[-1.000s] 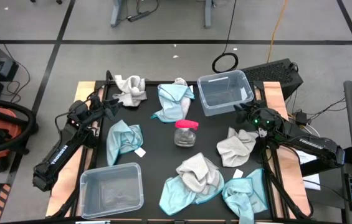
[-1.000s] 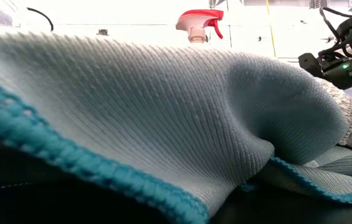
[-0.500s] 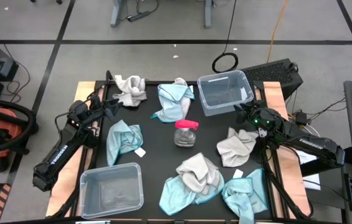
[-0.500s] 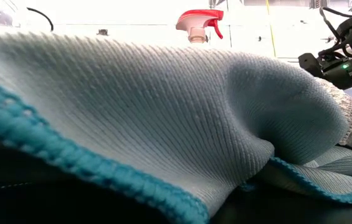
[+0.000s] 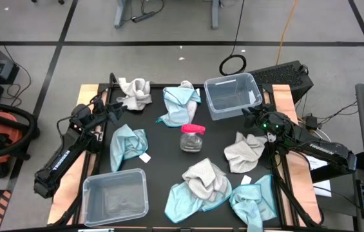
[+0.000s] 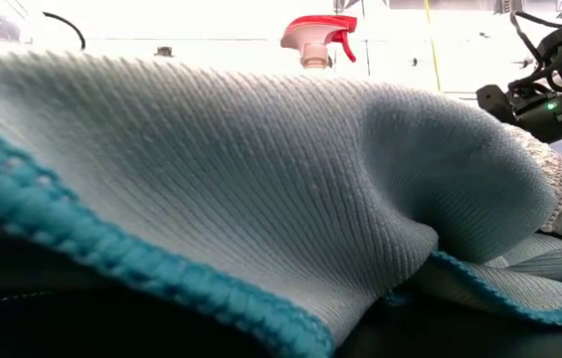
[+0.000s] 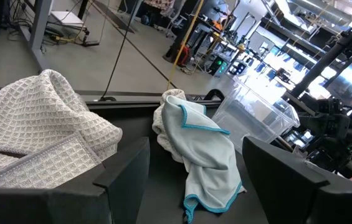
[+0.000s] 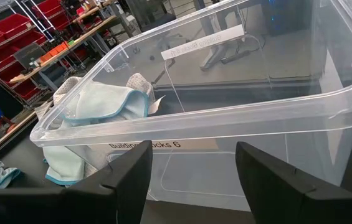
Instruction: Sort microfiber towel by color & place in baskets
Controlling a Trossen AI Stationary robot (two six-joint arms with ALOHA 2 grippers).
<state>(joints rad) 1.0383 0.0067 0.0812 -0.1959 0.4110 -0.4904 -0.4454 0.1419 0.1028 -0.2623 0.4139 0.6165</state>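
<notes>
Towels lie scattered on the black worktop (image 5: 162, 138): blue towels (image 5: 180, 104) and grey towels (image 5: 244, 151). One clear basket (image 5: 232, 95) stands far right, another basket (image 5: 114, 197) near left. Left gripper (image 5: 118, 113) and right gripper (image 5: 247, 116) hover with fingers apart, holding nothing.

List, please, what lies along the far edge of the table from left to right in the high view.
Grey towel → blue towel → clear basket.
</notes>
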